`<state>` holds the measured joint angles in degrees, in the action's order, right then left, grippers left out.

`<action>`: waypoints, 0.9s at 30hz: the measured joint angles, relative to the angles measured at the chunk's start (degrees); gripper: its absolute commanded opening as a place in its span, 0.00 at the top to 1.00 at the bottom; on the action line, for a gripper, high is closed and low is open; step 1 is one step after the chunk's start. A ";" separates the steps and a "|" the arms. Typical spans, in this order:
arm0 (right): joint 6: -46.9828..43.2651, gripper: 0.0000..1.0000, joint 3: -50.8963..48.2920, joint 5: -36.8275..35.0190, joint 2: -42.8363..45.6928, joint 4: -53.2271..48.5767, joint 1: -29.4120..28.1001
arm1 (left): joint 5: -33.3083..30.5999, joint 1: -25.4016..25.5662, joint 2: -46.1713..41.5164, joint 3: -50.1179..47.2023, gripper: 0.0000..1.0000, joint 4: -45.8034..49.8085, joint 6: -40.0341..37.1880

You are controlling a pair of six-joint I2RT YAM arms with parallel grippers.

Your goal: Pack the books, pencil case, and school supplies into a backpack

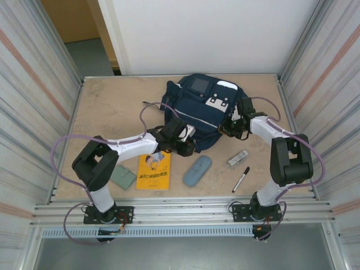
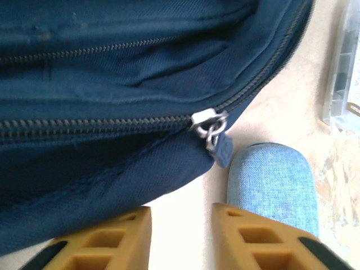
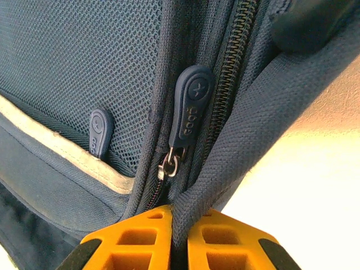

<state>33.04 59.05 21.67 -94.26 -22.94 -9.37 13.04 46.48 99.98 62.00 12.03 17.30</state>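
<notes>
Navy backpack [image 3: 247, 140] fabric is sitting pinched in right pincer [image 3: 179, 225], per right wrist. Left wrist is showing left pincer [image 2: 181, 216] open, empty, beside pencil case [image 2: 273, 183].

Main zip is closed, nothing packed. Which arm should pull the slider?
Left, probably. The left tool is open, with the silver slider just ahead of its fingers. The right tool is shut on an edge seam of the backpack, so it can brace the bag.
</notes>
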 measured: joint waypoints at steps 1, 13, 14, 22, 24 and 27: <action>-0.26 0.89 0.00 -0.31 0.00 0.02 -0.13 | 0.00 0.35 0.02 0.00 0.51 0.09 0.24; -0.76 0.89 -0.48 -2.64 0.26 0.52 -2.29 | -1.18 3.15 0.31 0.55 0.44 -2.19 5.20; -0.79 0.89 -0.48 -2.67 0.26 0.57 -2.29 | -1.86 3.15 0.31 0.55 0.46 -2.32 5.86; -1.03 0.89 -0.72 -2.80 1.33 0.42 -2.40 | -6.78 3.02 1.11 1.55 0.59 -3.91 10.16; -1.07 0.89 -0.72 -2.84 1.40 0.44 -2.54 | -7.19 2.99 1.42 1.55 0.65 -4.63 10.78; -1.20 0.90 -0.83 -3.56 1.40 0.59 -3.08 | -7.21 2.99 1.97 1.92 0.76 -4.94 11.34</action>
<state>31.83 58.22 18.11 -92.86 -22.35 -12.45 5.82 49.47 101.95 63.92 7.09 28.64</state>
